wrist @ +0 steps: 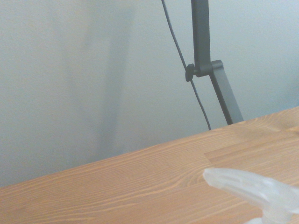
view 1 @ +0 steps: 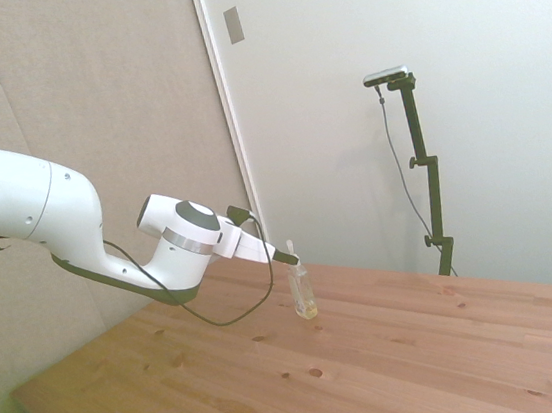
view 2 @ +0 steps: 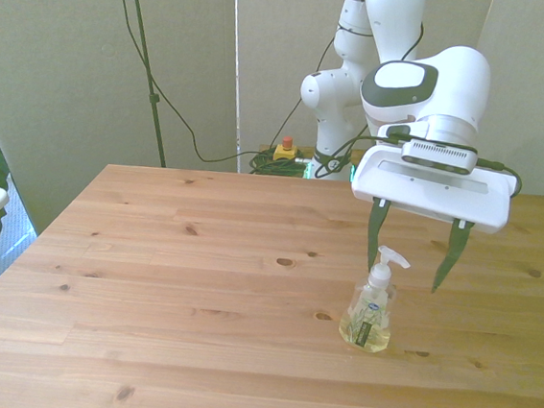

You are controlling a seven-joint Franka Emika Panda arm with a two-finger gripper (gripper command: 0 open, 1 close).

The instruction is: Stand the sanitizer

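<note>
Side view, L to R: white arm point(view 1: 67, 227) reaching in from the left, dark cable looping under the wrist. Gripper point(view 1: 288, 258) at the arm's tip, just above and beside the sanitizer point(view 1: 304, 294). Bottle upright on the wooden table point(view 1: 377, 375), yellowish liquid low in the base, white pump nozzle on top near the finger tips. Grey wall behind.

Front view, L to R: bare table point(view 2: 149, 279) planks w/ knots across the front view's left. Sanitizer point(view 2: 370, 310) standing on its base toward the front view's right, white label w/ blue mark facing the camera, nozzle spout pointing to the front view's right. Gripper point(view 2: 409, 265) over it, fingers spread wide apart, holding nothing. One finger point(view 2: 374, 235) just beside the pump head, seemingly not touching; other finger point(view 2: 450, 252) well clear on the far side. Bottle sits nearer the first finger, not centred in the gap. Red button on a yellow box point(view 2: 283, 149) behind the table.

Wrist view: translucent white nozzle point(wrist: 252, 186) of the sanitizer close up and blurred, wood grain of the table point(wrist: 117, 186) beneath, pale wall above.
</note>
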